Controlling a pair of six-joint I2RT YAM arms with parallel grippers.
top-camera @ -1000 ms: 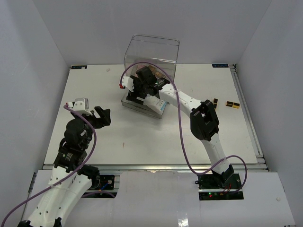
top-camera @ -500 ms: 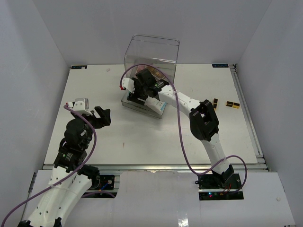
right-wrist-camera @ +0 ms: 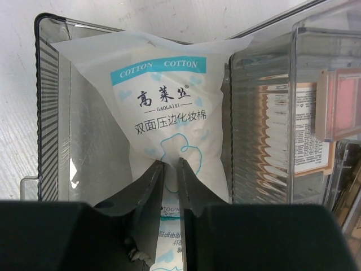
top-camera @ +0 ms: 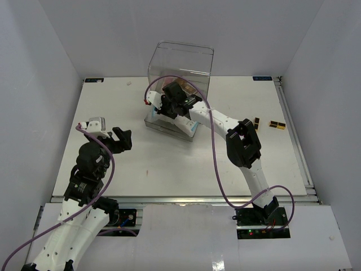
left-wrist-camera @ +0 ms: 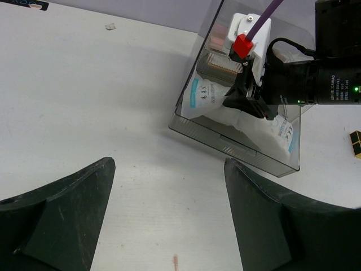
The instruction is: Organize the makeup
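"COTTON COTTON", "GAOLAISI" on white-and-blue packet (right-wrist-camera: 169,107)

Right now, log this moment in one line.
right fingers: pinching cotton packet in clear drawer | left fingers: open, empty, above table | palettes: on table, right side

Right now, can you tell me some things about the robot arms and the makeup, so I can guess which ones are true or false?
1. The right arm's fingers pinch the cotton pad packet. True.
2. The left arm's fingers hold a pink palette. False: they stand open above the bare table, holding nothing.
3. The packet lies inside a clear tray. True.
4. Every palette is put away in the box. False: two small dark palettes lie on the table, to the right of the box.
5. A pink palette sits in the compartment next to the packet. True.
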